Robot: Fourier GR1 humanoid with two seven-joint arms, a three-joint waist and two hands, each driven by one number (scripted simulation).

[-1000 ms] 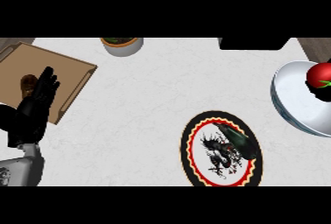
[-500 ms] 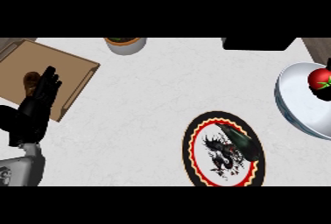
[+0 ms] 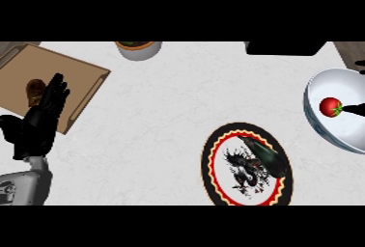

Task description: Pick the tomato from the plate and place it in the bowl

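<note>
The red tomato (image 3: pixel 330 106) lies inside the white bowl (image 3: pixel 335 132) at the right edge of the head view. A straight black finger of my right hand (image 3: pixel 352 110) shows, coming in from the right edge and ending beside the tomato without curling round it; more fingertips show at the edge above it. The round plate (image 3: pixel 209 159), with a red and black rim and a dark dragon pattern, sits at lower centre with a dark green vegetable on it. My left hand (image 3: pixel 39 120) rests open at the far left, fingers pointing up over the edge of a wooden board.
A wooden board (image 3: pixel 71 77) with a small brown item (image 3: pixel 34 90) on it lies at the upper left. A grey pot (image 3: pixel 139 49) stands at the top edge, and a black block (image 3: pixel 285 48) at the top right.
The tomato has gone down and left, from high at the bowl's right rim into the bowl's middle. My right hand has drawn back towards the right edge. The left hand has not moved.
</note>
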